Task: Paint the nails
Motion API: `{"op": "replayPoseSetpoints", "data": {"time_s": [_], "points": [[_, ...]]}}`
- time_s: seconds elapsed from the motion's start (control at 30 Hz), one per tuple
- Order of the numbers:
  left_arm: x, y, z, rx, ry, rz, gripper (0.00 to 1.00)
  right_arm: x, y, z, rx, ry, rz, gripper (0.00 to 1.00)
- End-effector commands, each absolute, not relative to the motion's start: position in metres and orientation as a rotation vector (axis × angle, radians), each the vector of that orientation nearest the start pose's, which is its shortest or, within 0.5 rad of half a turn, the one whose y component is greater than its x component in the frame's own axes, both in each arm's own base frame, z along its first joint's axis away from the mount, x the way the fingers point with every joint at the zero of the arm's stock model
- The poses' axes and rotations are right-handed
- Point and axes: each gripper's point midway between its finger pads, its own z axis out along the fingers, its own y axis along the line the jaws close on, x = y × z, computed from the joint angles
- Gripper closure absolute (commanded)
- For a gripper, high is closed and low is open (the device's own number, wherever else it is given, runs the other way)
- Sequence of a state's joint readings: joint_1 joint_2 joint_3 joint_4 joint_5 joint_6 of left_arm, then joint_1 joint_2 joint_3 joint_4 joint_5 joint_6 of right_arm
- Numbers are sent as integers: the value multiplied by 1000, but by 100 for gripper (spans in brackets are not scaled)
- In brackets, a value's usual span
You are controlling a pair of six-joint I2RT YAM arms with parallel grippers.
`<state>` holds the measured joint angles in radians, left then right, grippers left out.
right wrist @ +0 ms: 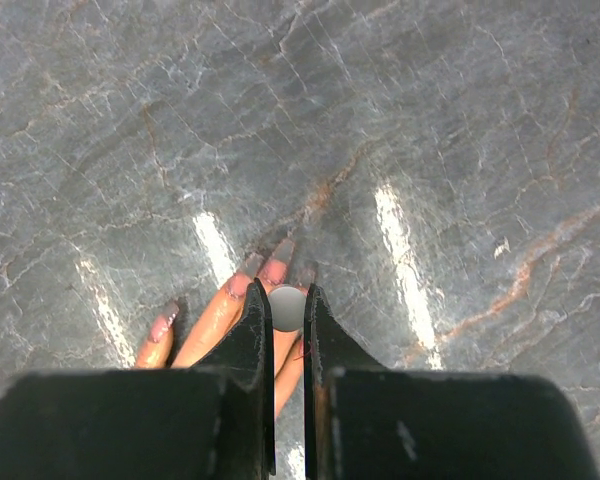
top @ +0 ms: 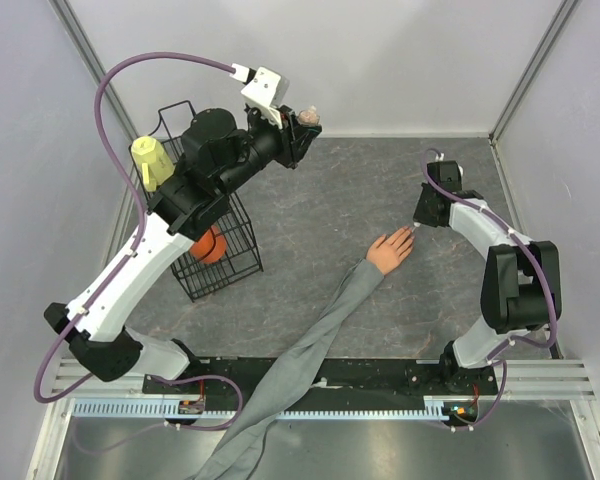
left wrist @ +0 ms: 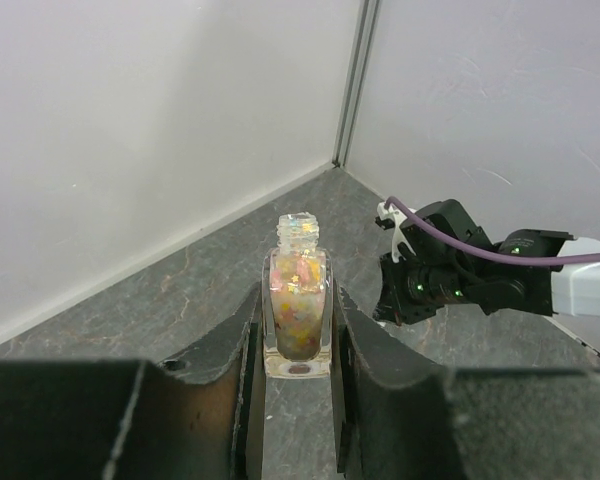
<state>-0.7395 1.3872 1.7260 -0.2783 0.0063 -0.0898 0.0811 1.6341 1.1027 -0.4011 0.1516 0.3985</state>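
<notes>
Nails (right wrist: 273, 270) rest on the table (top: 330, 190) at the tips of the hand (top: 390, 250), just beneath the right fingers (right wrist: 248, 340), which pinch a grey brush (right wrist: 287, 307). A crooked press could smear skin. Left fingers (left wrist: 220, 360), well left of the hand, clamp the uncapped bottle (left wrist: 298, 300); tilting it would spill polish.

left pincer (left wrist: 298, 305) clamped, arm extended | right pincer (right wrist: 288, 300) clamped, pointing down
</notes>
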Motion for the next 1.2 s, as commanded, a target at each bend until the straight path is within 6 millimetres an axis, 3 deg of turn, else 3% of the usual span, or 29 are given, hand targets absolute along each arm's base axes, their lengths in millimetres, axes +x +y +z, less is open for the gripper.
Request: {"op": "replayPoseSetpoints", "data": {"time_s": [0.0,0.93,1.17], "points": [[315,-296,508,479,1422,-736,98,422,24,99,443,2374,46,100],[326,-289,504,484,1445,-754,98,428,24,95,439,2385,41,100],[327,-289,505,485,1444,-760,98,424,22,86,448,2408,19,100]]}}
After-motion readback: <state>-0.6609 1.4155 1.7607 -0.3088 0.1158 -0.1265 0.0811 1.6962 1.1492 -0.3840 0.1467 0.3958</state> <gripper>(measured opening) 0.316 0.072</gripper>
